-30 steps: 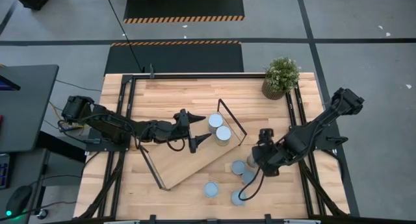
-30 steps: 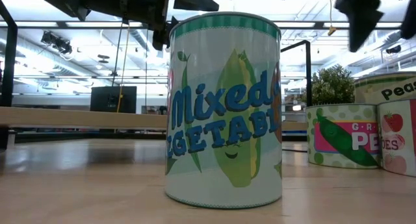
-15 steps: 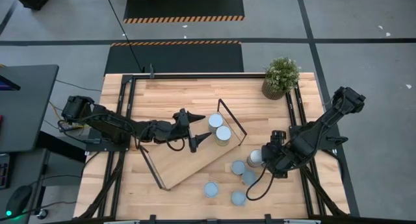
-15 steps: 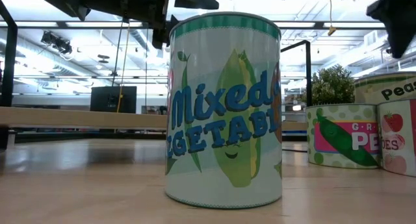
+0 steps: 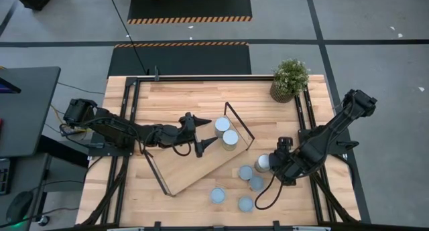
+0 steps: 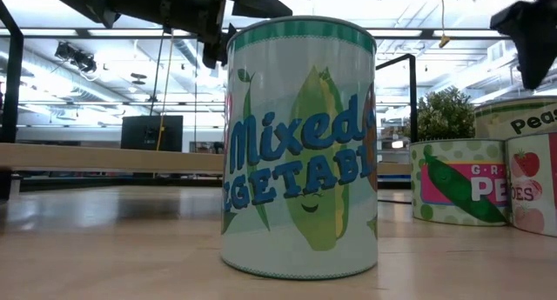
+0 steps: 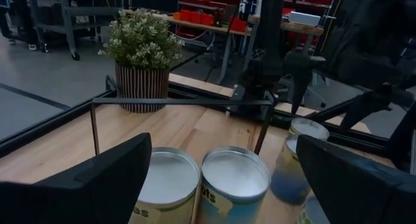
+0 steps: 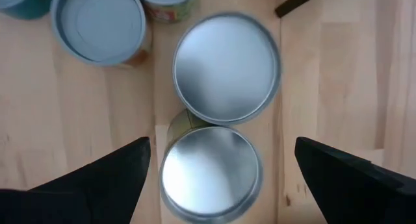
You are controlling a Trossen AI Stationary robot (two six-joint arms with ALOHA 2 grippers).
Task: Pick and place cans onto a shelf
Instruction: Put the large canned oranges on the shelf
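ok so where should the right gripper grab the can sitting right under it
Grip the can around its round side wall, coming straight down from above. It stands upright with its lid up, between the right gripper and its open fingers; a neighbouring can sits close on one side.

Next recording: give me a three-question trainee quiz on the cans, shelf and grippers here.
1. How many cans stand on the shelf?
2. True or false: the left gripper holds a can.
3. The right gripper is over: A) the plant B) the loose cans on the table C) the shelf

Key: 1) two; 2) false, its fingers are open beside the shelved pair; 3) B
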